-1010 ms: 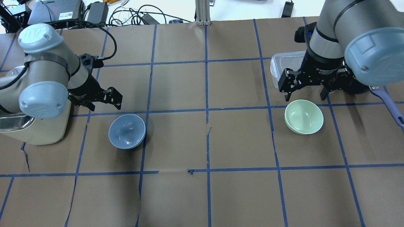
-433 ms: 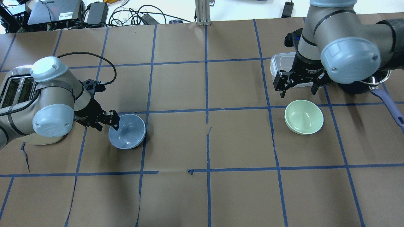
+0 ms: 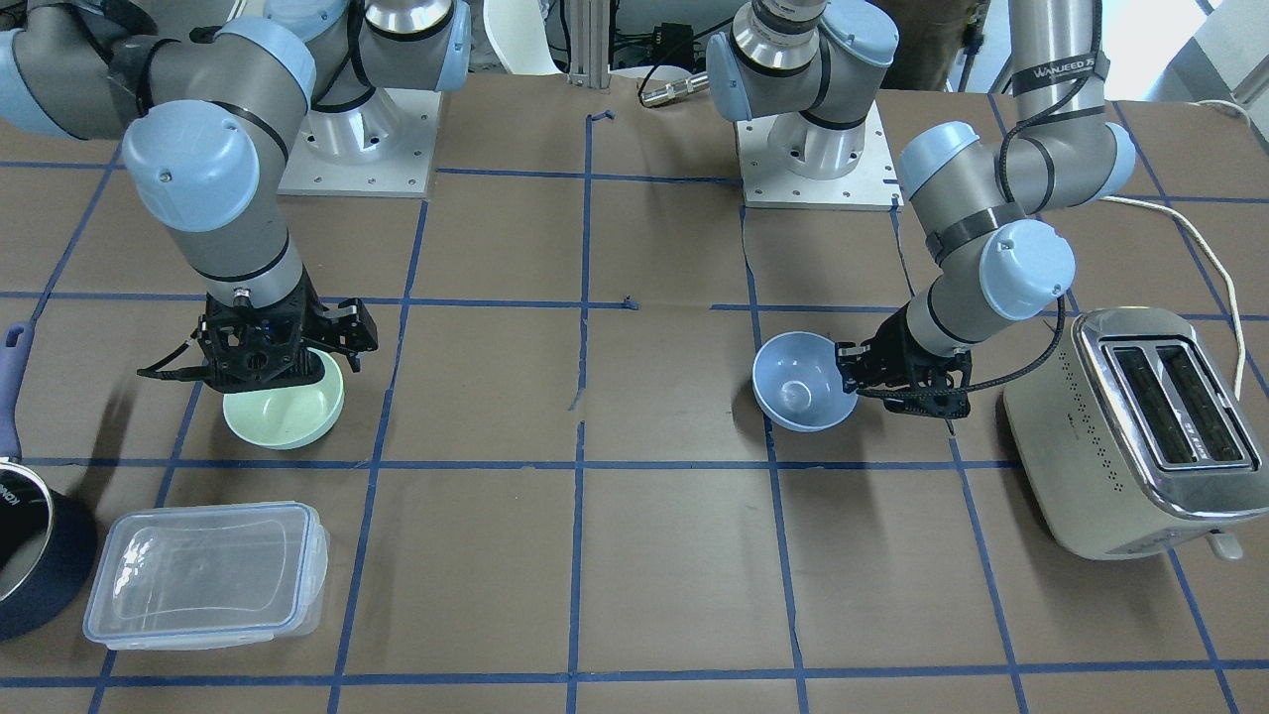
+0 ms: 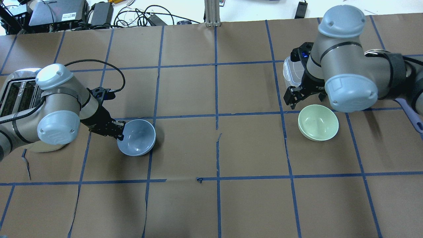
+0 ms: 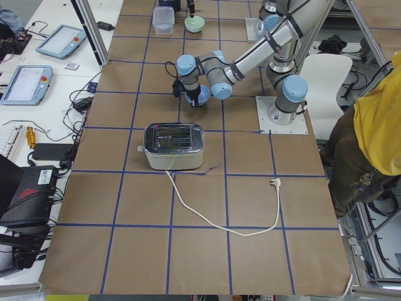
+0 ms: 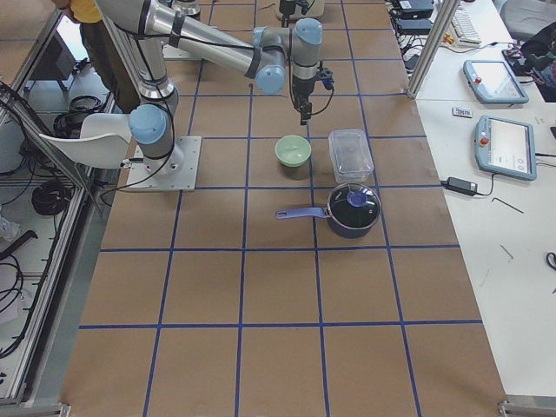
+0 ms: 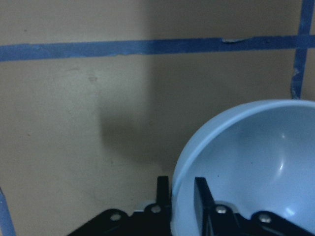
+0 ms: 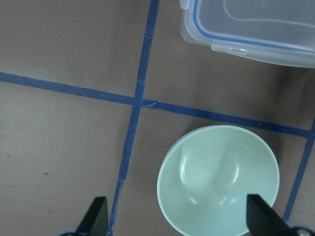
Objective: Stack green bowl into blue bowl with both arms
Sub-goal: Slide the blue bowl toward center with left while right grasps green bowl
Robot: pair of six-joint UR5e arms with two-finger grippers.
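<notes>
The blue bowl sits left of centre, tipped a little. My left gripper is closed on its left rim. In the left wrist view one finger is outside the rim and the other inside the blue bowl. The green bowl stands upright on the right. My right gripper hovers over its far edge, wide open and empty. In the right wrist view the green bowl lies between the spread fingertips.
A clear lidded container lies just beyond the green bowl, under the right arm. A navy saucepan with a purple handle is at the right edge. A toaster stands at the far left, behind the left arm.
My left gripper dropped to the blue bowl's rim and closed on it; the bowl shifted slightly right and tipped. My right gripper lowered over the green bowl's far edge, still open.
</notes>
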